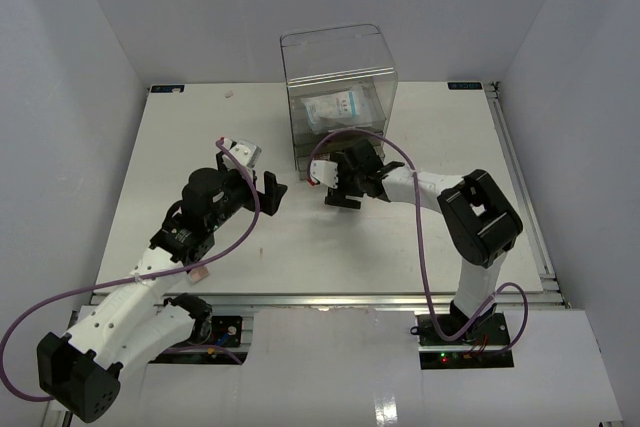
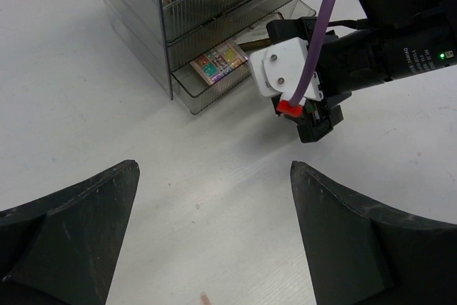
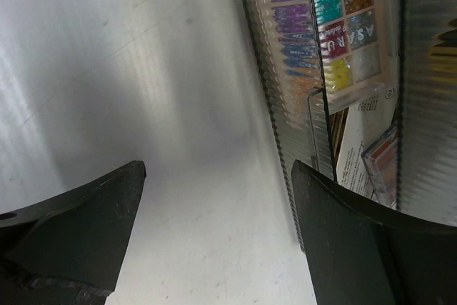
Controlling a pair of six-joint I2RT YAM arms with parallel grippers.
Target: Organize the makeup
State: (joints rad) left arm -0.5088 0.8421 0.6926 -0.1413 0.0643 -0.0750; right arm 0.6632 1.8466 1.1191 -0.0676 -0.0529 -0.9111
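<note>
The clear drawer box [image 1: 338,77] stands at the 12 o'clock side of the white worktop [image 1: 200,147]. A pale-blue sachet packet [image 1: 338,107] lies inside the box, up high. The bottom drawer [image 2: 214,87] sticks out a little from the box. A multicolour eyeshadow palette [image 2: 218,62] lies flat in that drawer, with its small shiny colour squares facing up. In the right wrist view, a second flat case with red and pink squares [image 3: 382,155] shows at 5 o'clock from the palette. I cannot tell which drawer it is in.

The right gripper [image 1: 338,192] is just at the 6 o'clock side of the box, near the front of the open drawer. Its two fingers are spread wide apart and hold nothing. Whether it touches the drawer is hard to see.

The left gripper [image 1: 270,192] is near the middle of the worktop, at 9 o'clock from the right gripper. Its fingers are spread wide too, with only bare worktop between them.
</note>
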